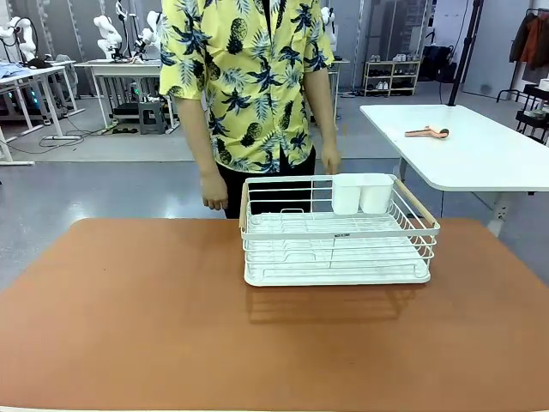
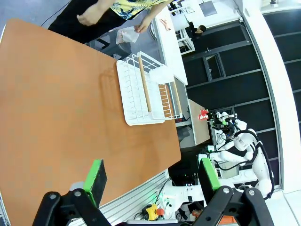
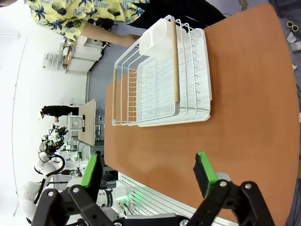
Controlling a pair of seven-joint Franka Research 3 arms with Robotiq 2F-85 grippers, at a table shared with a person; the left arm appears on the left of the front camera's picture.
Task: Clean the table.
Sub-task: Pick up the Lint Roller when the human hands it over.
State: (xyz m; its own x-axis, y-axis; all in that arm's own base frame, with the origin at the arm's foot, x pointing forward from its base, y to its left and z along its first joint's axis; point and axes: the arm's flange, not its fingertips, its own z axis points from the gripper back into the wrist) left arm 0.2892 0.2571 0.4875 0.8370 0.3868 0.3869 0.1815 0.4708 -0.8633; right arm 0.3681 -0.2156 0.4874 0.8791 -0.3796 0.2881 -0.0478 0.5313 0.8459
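Observation:
The reddish-brown table (image 1: 129, 318) spreads across the front view, its top bare around a white wire dish rack (image 1: 336, 233) that stands near its far middle. The rack has wooden handles and a white cutlery holder (image 1: 361, 193) at its back right. In the left wrist view my left gripper (image 2: 153, 176) hangs open high above the table (image 2: 51, 108), the rack (image 2: 146, 89) far ahead. My right gripper (image 3: 148, 172) is open too, above the table (image 3: 244, 94) and short of the rack (image 3: 160, 80). A person (image 1: 244, 86) stands at the far edge, hands by the rack.
A white-topped table (image 1: 467, 146) with a small wooden tool (image 1: 427, 132) on it stands at the back right. Other benches with robot arms line the far wall. The person's hand (image 1: 330, 161) hangs just behind the rack.

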